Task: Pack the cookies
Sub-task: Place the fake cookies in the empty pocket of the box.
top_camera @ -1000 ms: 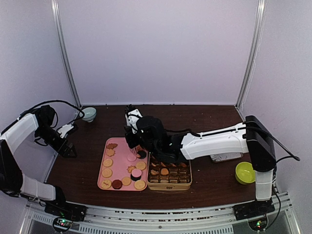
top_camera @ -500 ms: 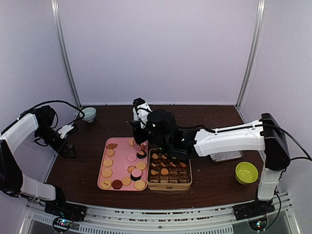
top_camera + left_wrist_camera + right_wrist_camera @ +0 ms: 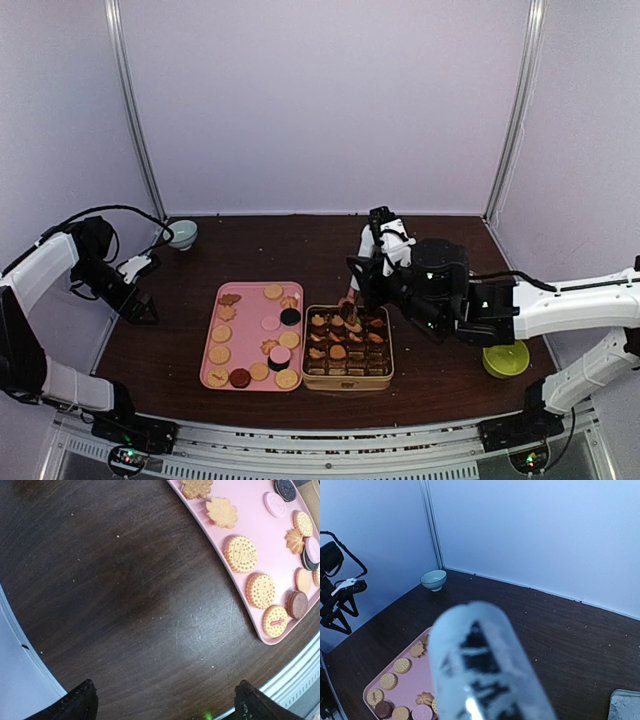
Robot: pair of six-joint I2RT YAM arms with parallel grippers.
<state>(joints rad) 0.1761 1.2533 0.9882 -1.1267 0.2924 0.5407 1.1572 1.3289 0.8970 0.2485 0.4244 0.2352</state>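
Round tan, dark and pink cookies lie on a pink tray; they also show in the left wrist view as cookies on the tray. More cookies fill a gold compartment box beside it. My right gripper is shut on metal tongs, whose tip hangs over the box's far edge. Up close the tongs are a blur that hides my fingers. My left gripper stands open over bare table, left of the tray.
A pale bowl sits at the back left, also seen as the bowl. A green bowl stands at the right front. A grey foil piece lies at the right. The table's front edge runs near the tray's corner.
My right arm has swung right with the tongs, from above the pink tray to the box's far edge. The left arm has not moved.
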